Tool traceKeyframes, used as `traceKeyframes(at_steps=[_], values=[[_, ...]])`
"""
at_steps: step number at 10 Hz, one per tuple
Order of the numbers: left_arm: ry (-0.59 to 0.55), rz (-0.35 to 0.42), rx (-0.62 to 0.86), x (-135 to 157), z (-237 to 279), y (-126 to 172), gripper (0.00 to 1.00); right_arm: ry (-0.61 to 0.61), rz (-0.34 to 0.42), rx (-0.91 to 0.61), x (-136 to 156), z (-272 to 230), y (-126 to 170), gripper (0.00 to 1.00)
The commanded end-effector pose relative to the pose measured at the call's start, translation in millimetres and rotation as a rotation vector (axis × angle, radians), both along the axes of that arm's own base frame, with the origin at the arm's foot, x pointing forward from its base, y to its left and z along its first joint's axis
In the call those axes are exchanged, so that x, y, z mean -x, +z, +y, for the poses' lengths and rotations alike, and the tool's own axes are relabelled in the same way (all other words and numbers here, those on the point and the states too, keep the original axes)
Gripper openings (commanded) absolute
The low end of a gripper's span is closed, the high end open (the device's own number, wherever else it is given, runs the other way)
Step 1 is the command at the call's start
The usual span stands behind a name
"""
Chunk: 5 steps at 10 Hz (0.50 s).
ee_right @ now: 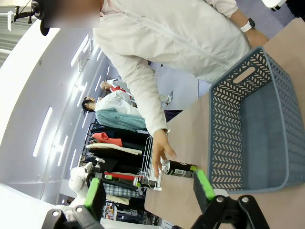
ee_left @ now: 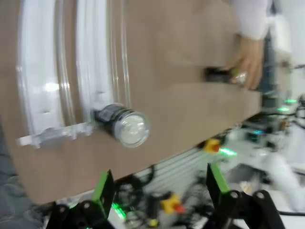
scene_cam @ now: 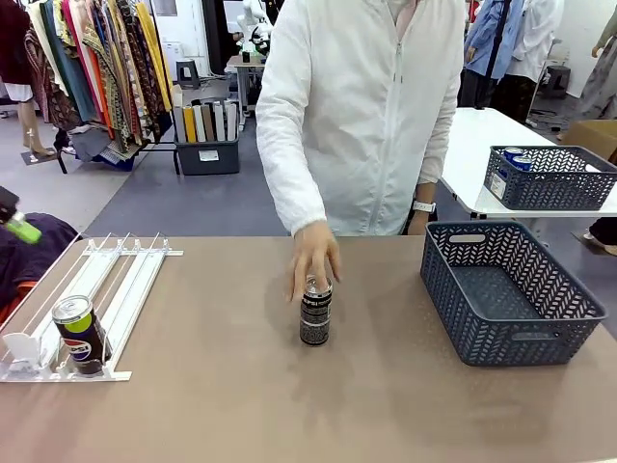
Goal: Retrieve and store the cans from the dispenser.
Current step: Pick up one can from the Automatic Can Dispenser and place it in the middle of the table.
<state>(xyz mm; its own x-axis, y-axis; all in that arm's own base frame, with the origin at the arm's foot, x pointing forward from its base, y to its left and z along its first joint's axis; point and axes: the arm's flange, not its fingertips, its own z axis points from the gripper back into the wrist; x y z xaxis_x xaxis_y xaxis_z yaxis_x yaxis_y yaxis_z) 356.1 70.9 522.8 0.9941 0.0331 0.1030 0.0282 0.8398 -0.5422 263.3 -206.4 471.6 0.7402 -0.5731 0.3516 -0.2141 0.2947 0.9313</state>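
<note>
Well, left claw (ee_left: 158, 172): spread wide with nothing between the pads, hanging above the low end of the rack (ee_left: 43, 71).
Right claw (ee_right: 147, 179): also spread and empty, looking across at the basket (ee_right: 252, 124).
Pepsi can (scene_cam: 79, 334): stood upright at the rack's low end by the white end rail; from my left wrist I looked almost straight down on its silver top.
Dark can (scene_cam: 315, 311): upright mid-table, well apart from the rack, with the person's hand (scene_cam: 314, 262) cupped over its top.
Basket: at the right of the table, with no can inside that I could see.
Step in hand, as I judged it: fetching the Pepsi can from the rack with my left claw.
How to do it well: I needed to centre the can between my pads before coming down and set them across its round body below the rim. I had to keep them off the wire rails, close gently because a thin can dents, then lift straight up until it cleared the end rail.
Risk: a skewed approach could tip the can or drag the light rack along the table (scene_cam: 241, 405).
</note>
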Motion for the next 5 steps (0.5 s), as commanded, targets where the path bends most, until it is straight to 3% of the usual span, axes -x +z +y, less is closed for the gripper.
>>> traceKeyframes(at_steps=[1, 3, 4, 5], values=[[-0.064, -0.070, -0.340, 11.4, -40.8, -11.0, 1.00, -0.009, -0.025, -0.020, -2.9, 1.1, 3.3, 1.00], [-0.105, -0.054, -0.433, 11.9, -76.7, -18.6, 1.00, -0.009, -0.025, -0.020, -2.9, 1.1, 3.3, 1.00], [-0.062, 0.013, -0.536, 6.8, -85.7, -24.0, 1.00, -0.009, -0.025, -0.020, -2.9, 1.1, 3.3, 1.00], [-0.129, -0.066, -0.393, 11.8, -72.8, -4.4, 1.00, -0.009, -0.025, -0.020, -2.9, 1.1, 3.3, 1.00]])
